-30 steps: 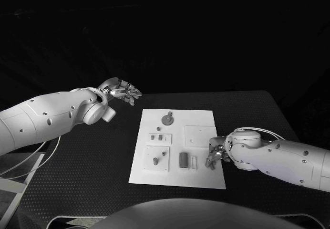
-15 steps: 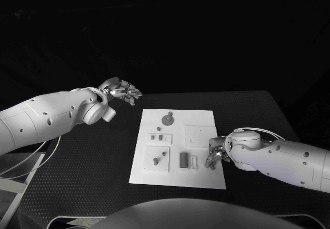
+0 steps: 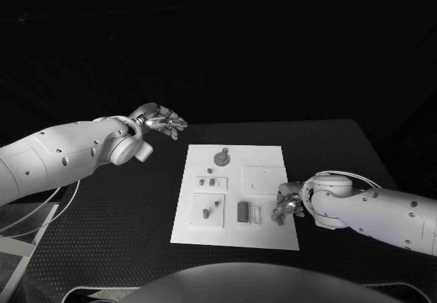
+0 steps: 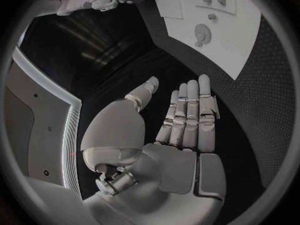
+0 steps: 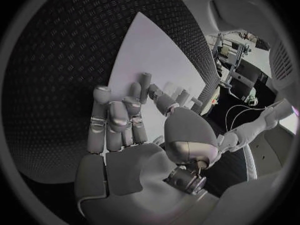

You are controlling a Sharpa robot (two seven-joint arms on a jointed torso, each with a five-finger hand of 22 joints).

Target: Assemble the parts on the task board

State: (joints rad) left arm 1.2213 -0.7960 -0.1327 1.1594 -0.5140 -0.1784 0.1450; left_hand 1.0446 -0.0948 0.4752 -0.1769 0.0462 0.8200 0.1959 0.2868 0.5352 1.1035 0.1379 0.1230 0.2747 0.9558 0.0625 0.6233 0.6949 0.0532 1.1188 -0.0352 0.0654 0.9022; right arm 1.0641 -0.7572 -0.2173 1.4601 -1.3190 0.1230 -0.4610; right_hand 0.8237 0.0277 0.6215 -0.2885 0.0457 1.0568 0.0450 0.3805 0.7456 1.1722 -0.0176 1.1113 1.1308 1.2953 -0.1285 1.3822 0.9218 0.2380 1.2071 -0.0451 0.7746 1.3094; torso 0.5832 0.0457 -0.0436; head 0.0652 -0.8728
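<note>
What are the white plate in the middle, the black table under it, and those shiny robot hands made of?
The task board looks like matte white plastic or painted sheet: flat and even, with no glare. The table seems covered by a black rubbery mat, with a fine raised grid texture. The left hand and right hand look like brushed metal, silvery with soft highlights, though coated plastic is possible.

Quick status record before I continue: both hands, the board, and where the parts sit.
left hand: raised off the table beyond the board's far left corner, fingers apart, holds nothing
right hand: at the board's right edge, fingers curled over it; whether it holds a part cannot be told
task board: flat, mid-table
round part: far end of the board
dark block: near end, beside the right hand
table: black, textured
</note>
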